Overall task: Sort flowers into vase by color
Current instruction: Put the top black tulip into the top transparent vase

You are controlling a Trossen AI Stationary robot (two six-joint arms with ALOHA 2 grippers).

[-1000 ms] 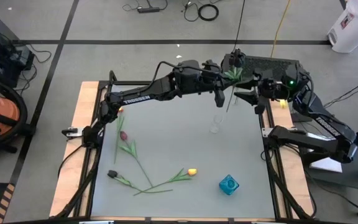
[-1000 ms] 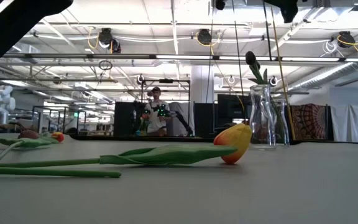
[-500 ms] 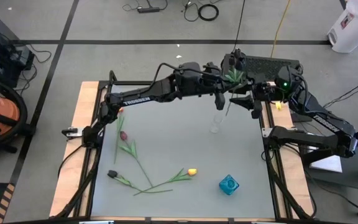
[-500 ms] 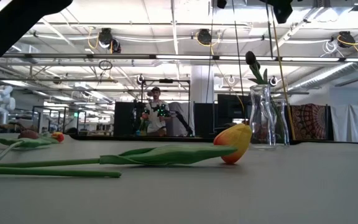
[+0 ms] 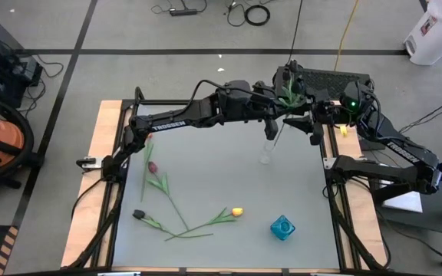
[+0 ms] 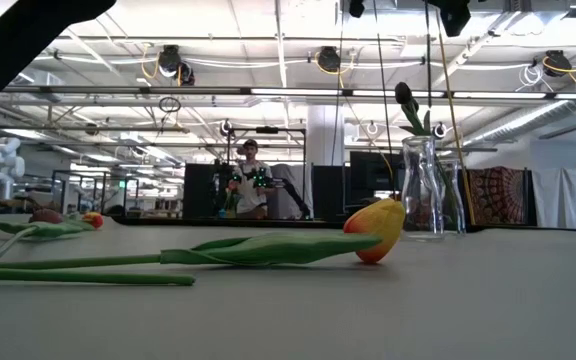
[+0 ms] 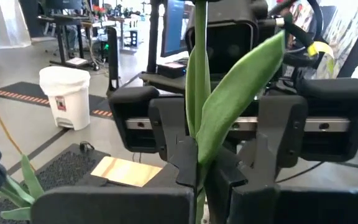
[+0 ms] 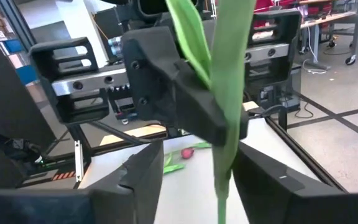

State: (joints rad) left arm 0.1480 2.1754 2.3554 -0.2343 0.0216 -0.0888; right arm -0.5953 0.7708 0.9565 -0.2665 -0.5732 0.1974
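I hold the flower (image 5: 286, 98) clamped in my left gripper (image 5: 271, 116), above the clear vase (image 5: 267, 152). My right gripper (image 5: 304, 121), fingers parted around the stem, should close squarely before the left releases, keeping the stem plumb over the neck.

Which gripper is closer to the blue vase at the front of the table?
Right, narrowly. The right gripper hangs at the far edge almost straight behind the blue vase; the left gripper, shut on the flower stem, sits just farther left.

Tulip (image 7: 199, 93) head cut off above, stem base hidden behind end effectors
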